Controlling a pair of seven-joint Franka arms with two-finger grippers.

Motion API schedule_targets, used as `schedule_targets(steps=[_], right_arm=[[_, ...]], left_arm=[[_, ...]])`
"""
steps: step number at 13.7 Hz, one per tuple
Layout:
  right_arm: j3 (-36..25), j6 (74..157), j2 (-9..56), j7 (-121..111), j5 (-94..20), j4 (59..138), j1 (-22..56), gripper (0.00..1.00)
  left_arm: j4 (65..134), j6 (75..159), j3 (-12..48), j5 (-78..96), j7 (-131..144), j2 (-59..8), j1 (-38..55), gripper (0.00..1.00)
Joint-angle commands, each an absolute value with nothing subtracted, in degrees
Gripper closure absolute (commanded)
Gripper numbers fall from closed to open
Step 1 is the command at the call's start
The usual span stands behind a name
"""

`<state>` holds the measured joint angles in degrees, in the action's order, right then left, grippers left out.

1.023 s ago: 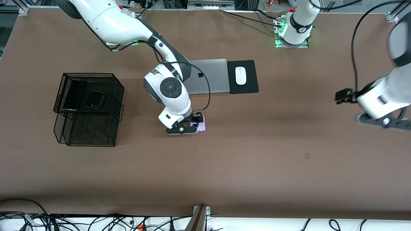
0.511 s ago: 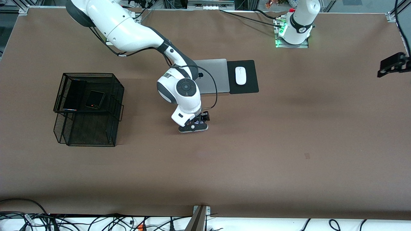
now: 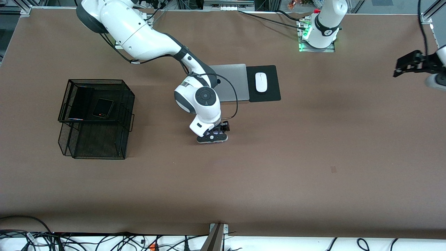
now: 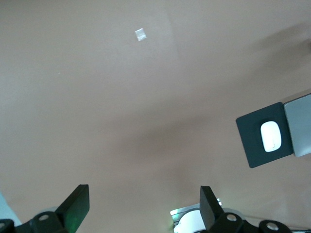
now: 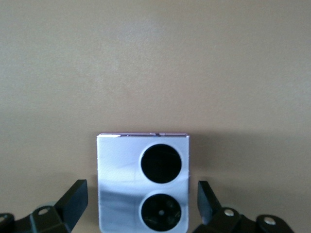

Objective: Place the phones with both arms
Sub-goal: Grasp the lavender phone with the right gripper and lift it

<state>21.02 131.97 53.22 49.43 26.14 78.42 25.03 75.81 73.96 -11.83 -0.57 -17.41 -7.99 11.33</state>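
Observation:
The lavender-white phone (image 5: 143, 182) with two black lenses lies flat on the brown table. My right gripper (image 5: 141, 206) is open and low over it, one finger on each side, not touching. In the front view my right gripper (image 3: 216, 131) hides that phone. The small dark flip phone (image 3: 103, 108) and the long black slab (image 3: 80, 103) lie on the upper shelf of the black mesh basket (image 3: 97, 150). My left gripper (image 3: 407, 66) is open and empty, up in the air over the left arm's end of the table; it also shows in the left wrist view (image 4: 144, 208).
A silver laptop (image 3: 231, 82), a black mouse pad (image 3: 270, 83) and a white mouse (image 3: 261, 82) lie close to the right arm's elbow, farther from the front camera than the gripper. The left arm's base (image 3: 320, 33) stands at the table's edge.
My right gripper has shifted toward the left arm's end and now sits over the lavender phone. My left arm has swung up and away toward its end of the table.

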Motion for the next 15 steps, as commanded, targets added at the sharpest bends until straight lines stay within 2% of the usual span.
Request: schedule_targets(steps=[1,10,11,12,13,14,15], right_arm=[[21.7,132.2,54.4,51.4,28.5,77.5,25.1,0.00],[21.7,134.3,56.0,52.4,32.3,77.6,25.0,0.00],[21.7,134.3,56.0,52.4,32.3,77.6,25.0,0.03],[21.7,134.3,56.0,52.4,32.3,77.6,25.0,0.24],[21.7,134.3,56.0,52.3,32.2,77.6,24.8,0.54],[21.7,134.3,55.9,52.3,32.1,77.5,24.7,0.76],[21.8,134.3,55.7,52.1,32.1,77.4,24.4,0.92]], left_arm=[[81.9,77.0,-10.8,-1.3,-15.7,-3.3,11.3,0.00],[82.2,79.1,-11.2,-1.7,-11.5,-3.9,12.7,0.00],[82.1,79.6,-11.1,-1.7,-10.2,-3.9,12.7,0.00],[82.2,79.8,-11.0,-1.8,-9.7,-3.9,12.6,0.00],[82.3,80.4,-10.8,-1.8,-9.7,-4.1,12.0,0.00],[82.2,80.5,-10.6,-1.1,-9.7,-4.0,11.2,0.00],[82.2,80.6,-8.8,-1.1,-9.6,-4.0,9.9,0.00]])
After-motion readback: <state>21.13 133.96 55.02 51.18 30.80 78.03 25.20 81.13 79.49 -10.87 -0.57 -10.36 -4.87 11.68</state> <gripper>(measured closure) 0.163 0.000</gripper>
